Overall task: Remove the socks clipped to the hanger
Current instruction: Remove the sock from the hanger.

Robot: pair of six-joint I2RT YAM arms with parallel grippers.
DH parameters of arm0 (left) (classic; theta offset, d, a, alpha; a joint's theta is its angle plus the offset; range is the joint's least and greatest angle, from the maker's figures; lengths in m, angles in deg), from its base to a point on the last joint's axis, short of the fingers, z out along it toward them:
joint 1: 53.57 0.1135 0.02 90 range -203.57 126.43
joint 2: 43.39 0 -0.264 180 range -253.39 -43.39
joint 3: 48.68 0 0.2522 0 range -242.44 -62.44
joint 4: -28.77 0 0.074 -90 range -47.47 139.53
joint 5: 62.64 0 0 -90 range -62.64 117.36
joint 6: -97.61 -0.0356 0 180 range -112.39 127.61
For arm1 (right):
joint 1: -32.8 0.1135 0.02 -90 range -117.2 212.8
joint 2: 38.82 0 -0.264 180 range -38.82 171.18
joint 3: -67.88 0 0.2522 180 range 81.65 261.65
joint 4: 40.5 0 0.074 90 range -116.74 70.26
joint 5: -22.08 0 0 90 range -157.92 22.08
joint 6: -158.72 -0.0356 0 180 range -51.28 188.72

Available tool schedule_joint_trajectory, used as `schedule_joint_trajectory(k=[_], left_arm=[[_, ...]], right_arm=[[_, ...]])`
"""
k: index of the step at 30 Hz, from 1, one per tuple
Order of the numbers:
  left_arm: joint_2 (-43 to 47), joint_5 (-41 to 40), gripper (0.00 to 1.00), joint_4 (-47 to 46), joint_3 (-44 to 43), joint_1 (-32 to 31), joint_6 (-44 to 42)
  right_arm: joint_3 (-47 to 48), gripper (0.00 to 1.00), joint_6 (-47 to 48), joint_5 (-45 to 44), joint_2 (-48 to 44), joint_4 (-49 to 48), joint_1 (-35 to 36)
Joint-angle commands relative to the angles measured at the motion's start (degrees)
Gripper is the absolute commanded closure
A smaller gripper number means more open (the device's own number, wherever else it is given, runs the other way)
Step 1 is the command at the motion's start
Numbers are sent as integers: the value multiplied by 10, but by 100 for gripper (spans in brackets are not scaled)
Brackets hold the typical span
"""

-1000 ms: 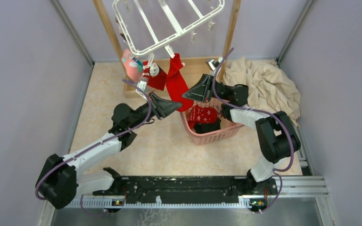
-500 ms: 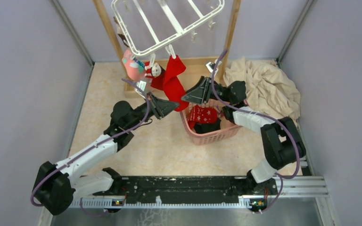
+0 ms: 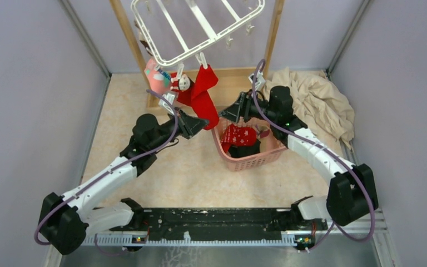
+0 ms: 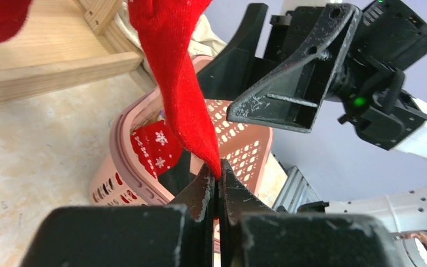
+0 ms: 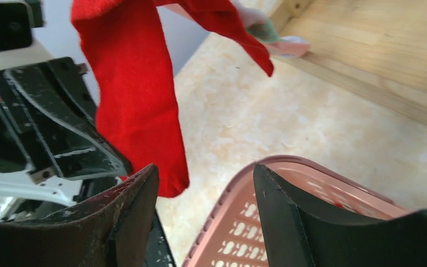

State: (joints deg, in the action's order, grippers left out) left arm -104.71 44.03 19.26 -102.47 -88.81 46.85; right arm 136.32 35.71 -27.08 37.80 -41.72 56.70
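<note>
The white hanger (image 3: 200, 28) hangs from a wooden frame at the top. A plain red sock (image 3: 204, 94) is clipped to its front bar, beside a red sock with a white figure (image 3: 182, 86) and a pink sock (image 3: 155, 78). My left gripper (image 3: 204, 123) is shut on the toe tip of the plain red sock (image 4: 178, 83), pinched between the jaws (image 4: 218, 173). My right gripper (image 3: 226, 114) stands open just right of that sock (image 5: 139, 100), above the basket's left rim, with nothing between its fingers (image 5: 204, 169).
A pink lattice basket (image 3: 256, 161) sits below the right gripper, holding a red snowflake sock (image 3: 238, 134) and a black sock (image 3: 244, 150). A beige cloth (image 3: 311, 100) is heaped at the back right. Wooden posts (image 3: 127, 33) and a base beam (image 3: 231, 75) stand behind.
My right gripper has opened, letting go of the plain red sock, and drawn slightly back to the right. The left gripper keeps its grip on the sock's toe.
</note>
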Motion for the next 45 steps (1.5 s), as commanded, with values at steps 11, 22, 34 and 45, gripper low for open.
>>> schedule_joint_trajectory(k=[11, 22, 34, 45], left_arm=[[-1, -103, 100, 163, -107, -9, -82], [-39, -184, 100, 211, -153, -38, -114], [-80, -325, 98, 294, -218, -108, -148], [-92, -371, 97, 304, -221, -132, -159]], right_arm=[[50, 36, 78, -100, -54, 119, 5], [81, 34, 90, -154, -59, 182, 5], [112, 32, 90, -232, -70, 244, 8], [139, 4, 78, -290, -66, 277, 20]])
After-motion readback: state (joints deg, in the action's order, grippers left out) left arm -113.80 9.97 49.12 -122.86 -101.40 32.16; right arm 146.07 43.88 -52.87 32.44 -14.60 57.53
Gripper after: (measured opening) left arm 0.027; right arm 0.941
